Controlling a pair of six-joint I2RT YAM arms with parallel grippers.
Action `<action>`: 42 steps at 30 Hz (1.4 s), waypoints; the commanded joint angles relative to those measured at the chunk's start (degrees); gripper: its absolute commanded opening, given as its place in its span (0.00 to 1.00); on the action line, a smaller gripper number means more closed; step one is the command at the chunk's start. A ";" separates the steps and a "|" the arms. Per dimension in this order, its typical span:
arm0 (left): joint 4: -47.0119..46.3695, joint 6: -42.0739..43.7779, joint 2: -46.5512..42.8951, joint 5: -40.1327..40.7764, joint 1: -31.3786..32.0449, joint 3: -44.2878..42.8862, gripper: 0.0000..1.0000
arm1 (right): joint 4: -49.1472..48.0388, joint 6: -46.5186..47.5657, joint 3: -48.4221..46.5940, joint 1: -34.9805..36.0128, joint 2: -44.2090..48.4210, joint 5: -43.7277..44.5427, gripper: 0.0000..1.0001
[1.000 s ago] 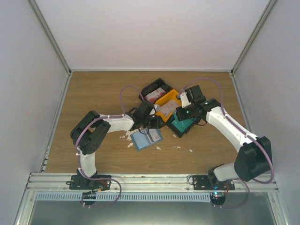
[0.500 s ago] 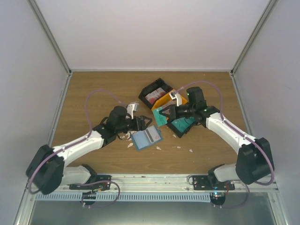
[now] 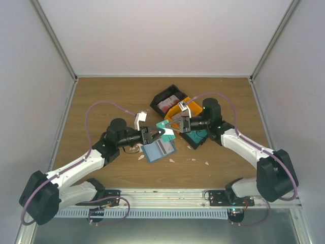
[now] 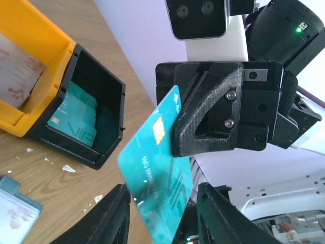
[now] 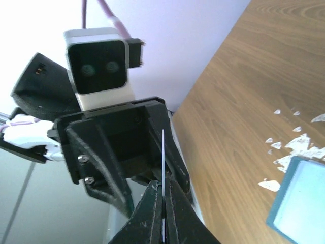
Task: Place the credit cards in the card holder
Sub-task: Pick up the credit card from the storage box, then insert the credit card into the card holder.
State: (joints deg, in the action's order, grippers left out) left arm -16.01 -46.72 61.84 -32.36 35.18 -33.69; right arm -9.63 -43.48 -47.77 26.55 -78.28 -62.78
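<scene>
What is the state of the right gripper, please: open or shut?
Shut: the right gripper pinches a teal card between its closed jaws, as both wrist views show.

Overhead camera looks down from behind the near edge over the brown wooden table. Left wrist camera and right wrist camera face each other closely, sharing the thin teal rectangular card.

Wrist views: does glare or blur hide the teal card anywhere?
Left wrist: teal card sharp, chip visible, bright wall behind it but no glare on it. Right wrist: card edge-on, only a thin line; wall behind pale grey-lilac, right gripper dark. Top external: card small, a patch of it whitened by glare.
</scene>
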 commanded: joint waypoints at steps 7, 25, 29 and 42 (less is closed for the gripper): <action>-11.84 -4.65 -0.70 -3.02 -0.35 4.18 0.16 | -13.94 -8.19 4.39 1.48 2.95 -1.78 0.00; 6.33 -4.32 1.71 11.95 -1.77 10.61 0.00 | 29.74 20.74 -2.77 10.94 -3.41 51.48 0.47; 3.14 -7.59 5.54 10.83 -1.78 12.87 0.00 | 32.01 22.20 -3.45 14.01 -7.93 57.25 0.48; -0.33 -12.18 10.31 11.22 -1.87 14.07 0.00 | 34.04 24.18 -6.31 17.62 -18.15 61.99 0.41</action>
State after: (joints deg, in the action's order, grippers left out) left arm -11.79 -57.06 71.81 -22.22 33.63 -20.51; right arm 23.24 -20.12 -53.06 43.68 -95.02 -3.99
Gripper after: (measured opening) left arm 0.022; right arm 0.435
